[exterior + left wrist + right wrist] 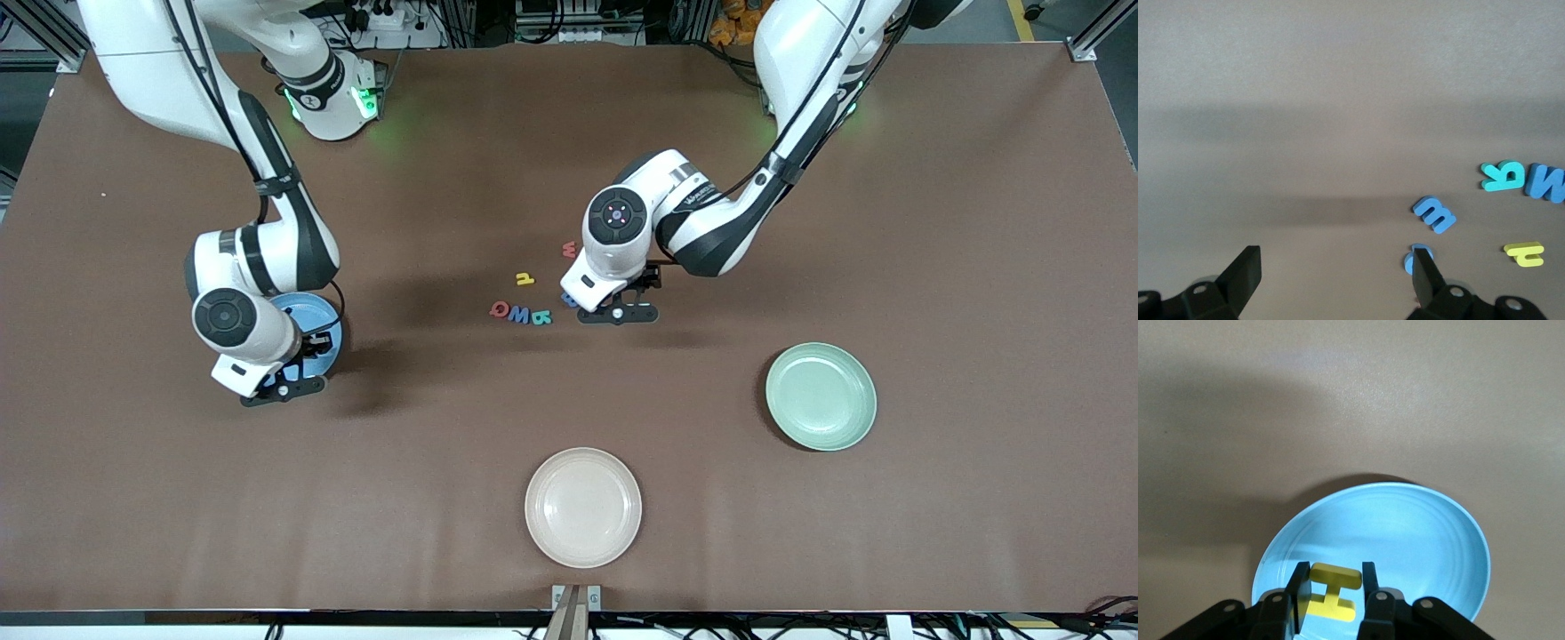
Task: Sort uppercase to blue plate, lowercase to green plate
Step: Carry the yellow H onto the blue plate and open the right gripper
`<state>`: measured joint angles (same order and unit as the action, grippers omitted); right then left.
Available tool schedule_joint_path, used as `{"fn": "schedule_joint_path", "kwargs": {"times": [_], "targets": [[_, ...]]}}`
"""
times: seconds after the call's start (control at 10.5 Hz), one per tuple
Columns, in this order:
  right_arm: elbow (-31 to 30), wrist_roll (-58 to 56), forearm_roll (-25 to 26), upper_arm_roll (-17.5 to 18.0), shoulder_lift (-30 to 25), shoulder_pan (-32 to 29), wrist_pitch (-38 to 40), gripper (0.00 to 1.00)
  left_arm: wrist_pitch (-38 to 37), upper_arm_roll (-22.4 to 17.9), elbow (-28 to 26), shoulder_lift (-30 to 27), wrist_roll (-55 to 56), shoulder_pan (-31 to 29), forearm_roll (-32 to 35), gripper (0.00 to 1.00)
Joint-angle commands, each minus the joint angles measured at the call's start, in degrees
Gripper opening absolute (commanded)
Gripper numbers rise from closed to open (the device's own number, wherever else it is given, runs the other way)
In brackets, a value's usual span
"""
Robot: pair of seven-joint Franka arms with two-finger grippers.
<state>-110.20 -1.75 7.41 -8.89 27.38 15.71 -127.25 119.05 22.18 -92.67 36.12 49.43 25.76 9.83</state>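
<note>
Right hand [1331, 590] pinches yellow H [1331, 592] over blue plate [1418, 533]; left hand [1335, 273] spread above lowercase a [1411, 259]

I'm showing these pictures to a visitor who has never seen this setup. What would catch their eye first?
Probably the right gripper over the round medium-blue plate, its fingers around a tiny yellow foam capital H. Next, the left gripper, open, low over the scattered foam letters at mid-table, including a small blue m. The pale mint-green plate and cream plate lie nearer the front camera.
</note>
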Motion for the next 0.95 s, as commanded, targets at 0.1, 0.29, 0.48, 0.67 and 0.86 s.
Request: {"fn": "schedule_joint_path", "kwargs": {"times": [0.1, 0.29, 0.48, 0.67, 0.86], "targets": [[-0.71, -0.97, -2.31, 0.28, -0.66, 0.11, -0.1, 0.6, -0.31, -0.38, 4.86, 3.08, 2.42, 3.24, 0.72, 1.0], [-0.54, -0.45, -2.48, 0.28, -0.75, 0.11, -0.1, 0.6, -0.31, -0.64, 5.91, 4.13, 2.68, 5.0, 0.98, 1.0], [-0.28, -0.27, -5.11, 0.28, -0.93, 0.55, -0.1, 0.6, -0.13, -0.99, 6.01, 5.1, 3.48, 6.67, 1.16, 1.0], [0.95, 1.91, -6.35, 1.24, -1.01, 0.99, -0.1, 0.59, -0.13, -2.83, 6.01, 5.45, 4.7, 9.65, 1.16, 1.0], [1.74, 8.84, -6.27, 4.04, -1.62, 1.26, 0.07, 0.59, -0.13, -3.63, 5.74, 5.37, 5.94, 10.37, 1.25, 1.0]]}}
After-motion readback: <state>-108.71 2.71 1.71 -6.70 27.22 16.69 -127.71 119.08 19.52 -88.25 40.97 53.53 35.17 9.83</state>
